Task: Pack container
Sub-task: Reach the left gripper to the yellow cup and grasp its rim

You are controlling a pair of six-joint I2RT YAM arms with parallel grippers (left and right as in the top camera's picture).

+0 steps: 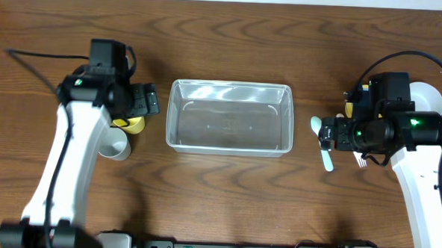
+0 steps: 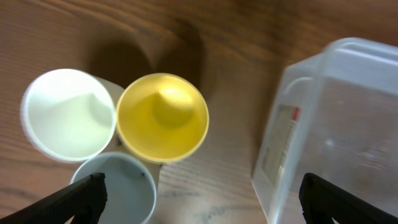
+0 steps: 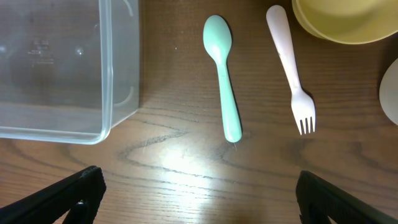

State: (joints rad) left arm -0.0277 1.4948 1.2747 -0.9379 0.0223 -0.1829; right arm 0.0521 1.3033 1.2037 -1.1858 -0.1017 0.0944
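1. The left gripper [image 2: 202, 202]: its two fingers [image 2: 74, 199] stand wide apart with nothing between them, one tip at each lower corner of the left wrist view
2. Three cups stand clustered ahead of the finger at the lower left corner: one white cup [image 2: 68, 115], one yellow cup [image 2: 163, 116] and one grey cup [image 2: 115, 186]. The grey cup is nearest, just beside that finger, and the yellow cup stands ahead of the gap between the fingers
3. One container [image 1: 229, 117], clear and rectangular, rests on the wooden table [image 1: 225, 191] between the two grippers and apart from both. In each wrist view one of its corners lies ahead of a single finger
4. The right gripper [image 3: 199, 199]: its two fingers [image 3: 68, 193] are likewise spread wide and grasp nothing
5. Two pieces of cutlery lie side by side, not touching: one mint spoon [image 3: 224, 74] ahead of the gap between the fingers, bowl end away from them, and one pale fork [image 3: 291, 68] ahead of the lower right finger, tines toward it
6. One yellow bowl [image 3: 339, 18] lies beyond the fork, cut off by the frame's top edge
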